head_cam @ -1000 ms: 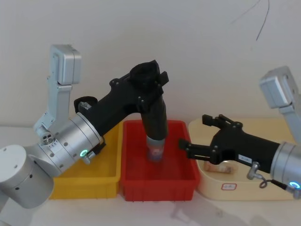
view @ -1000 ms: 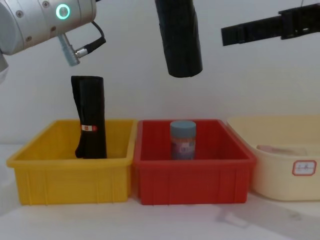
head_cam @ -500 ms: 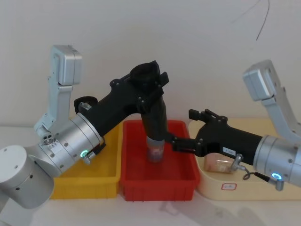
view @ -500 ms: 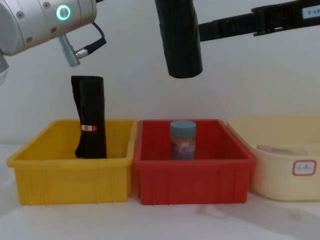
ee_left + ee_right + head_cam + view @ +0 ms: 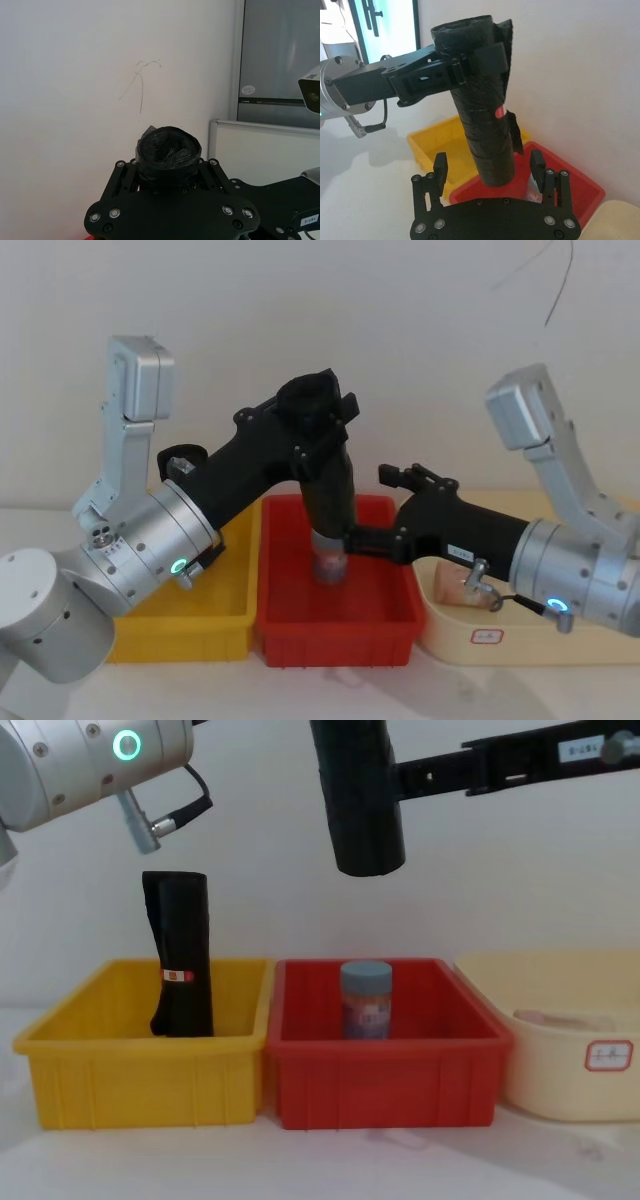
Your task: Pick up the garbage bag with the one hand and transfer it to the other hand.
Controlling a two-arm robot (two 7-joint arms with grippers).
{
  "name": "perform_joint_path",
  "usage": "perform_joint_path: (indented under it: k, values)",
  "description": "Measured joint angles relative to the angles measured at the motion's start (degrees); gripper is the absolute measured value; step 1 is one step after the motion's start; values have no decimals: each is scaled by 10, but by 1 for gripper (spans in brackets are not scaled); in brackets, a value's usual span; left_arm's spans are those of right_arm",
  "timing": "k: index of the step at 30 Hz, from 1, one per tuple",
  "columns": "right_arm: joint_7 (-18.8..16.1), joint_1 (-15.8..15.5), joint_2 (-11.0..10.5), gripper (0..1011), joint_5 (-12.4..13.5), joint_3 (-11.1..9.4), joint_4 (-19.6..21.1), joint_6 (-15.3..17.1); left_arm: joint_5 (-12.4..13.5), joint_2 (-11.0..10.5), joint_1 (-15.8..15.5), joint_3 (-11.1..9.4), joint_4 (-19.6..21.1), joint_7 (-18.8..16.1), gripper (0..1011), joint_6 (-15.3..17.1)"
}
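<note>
The garbage bag (image 5: 330, 495), a black glossy roll, hangs upright above the red bin (image 5: 335, 635). My left gripper (image 5: 318, 430), with the green-teal wrist light, is shut on its upper end. In the left wrist view the roll's crumpled top (image 5: 169, 149) sits between the jaws. My right gripper (image 5: 489, 167), with the blue wrist light, is open. Its fingers (image 5: 440, 169) are coming up to the bag's lower part (image 5: 492, 150) from the right, not yet around it. In the chest view one right finger (image 5: 450, 775) reaches in level to the bag (image 5: 360, 800).
A second black roll with a red-and-white label (image 5: 180, 955) stands in the yellow bin (image 5: 140, 1070). A blue-capped bottle (image 5: 366, 1000) stands in the red bin (image 5: 385, 1070), right under the held bag. A cream bin (image 5: 560, 1060) sits at the right.
My right gripper has travelled left from beside the cream bin until its open fingers are close to the bag's right side. The left arm and the bag have stayed still.
</note>
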State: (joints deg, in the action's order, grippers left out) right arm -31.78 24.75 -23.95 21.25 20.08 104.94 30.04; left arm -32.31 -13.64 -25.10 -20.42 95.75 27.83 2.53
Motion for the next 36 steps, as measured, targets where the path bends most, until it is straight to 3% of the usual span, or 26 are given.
perform_joint_path:
  k: [17,36]
  values:
    - [3,28,11,999,-18,34,-34,-34,0,0,0,0,0,0,413,0]
    - [16,55,17,1000,-36,54,-77,-70,0,0,0,0,0,0,413,0]
